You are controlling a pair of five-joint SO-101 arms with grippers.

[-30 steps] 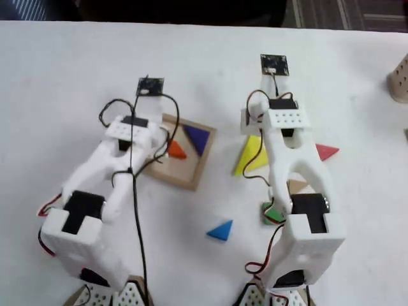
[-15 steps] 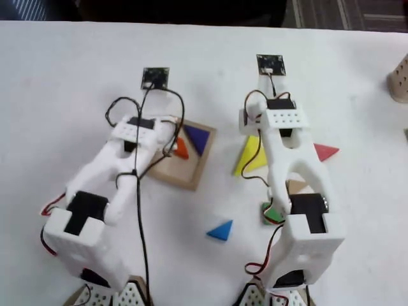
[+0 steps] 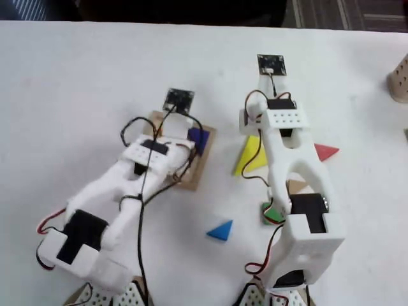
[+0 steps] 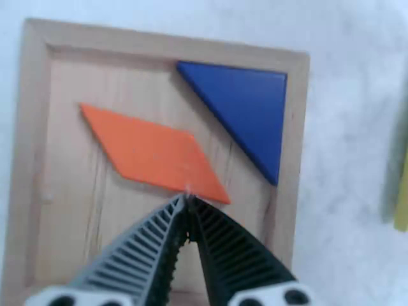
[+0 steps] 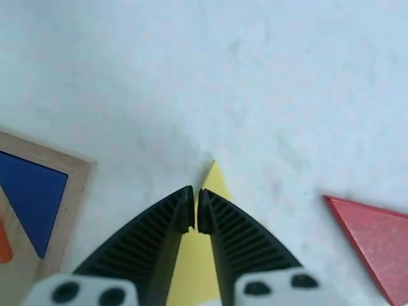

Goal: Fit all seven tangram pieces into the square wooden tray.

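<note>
The square wooden tray [image 4: 166, 44] holds an orange parallelogram [image 4: 153, 153] and a dark blue triangle [image 4: 245, 108]. My left gripper [image 4: 187, 204] is shut and empty, its tips at the orange piece's near corner. In the high view the left arm covers most of the tray [image 3: 199, 171]; the blue triangle [image 3: 197, 139] peeks out. My right gripper [image 5: 194, 213] is shut over the tip of the yellow triangle [image 5: 213, 177], holding nothing. Loose on the table lie the yellow triangle [image 3: 250, 156], a red triangle [image 3: 326, 152], a small blue triangle [image 3: 220, 230], a green piece [image 3: 274, 213] and a tan piece [image 3: 299, 187].
The green and tan pieces lie partly under the right arm [image 3: 299, 191]. A perforated brown object [image 3: 400, 80] stands at the table's right edge. White table stretches open to the left of the tray and beyond both arms.
The left arm has swung rightward over the tray and now hides the orange piece in the high view. The right arm and the loose pieces have stayed put.
</note>
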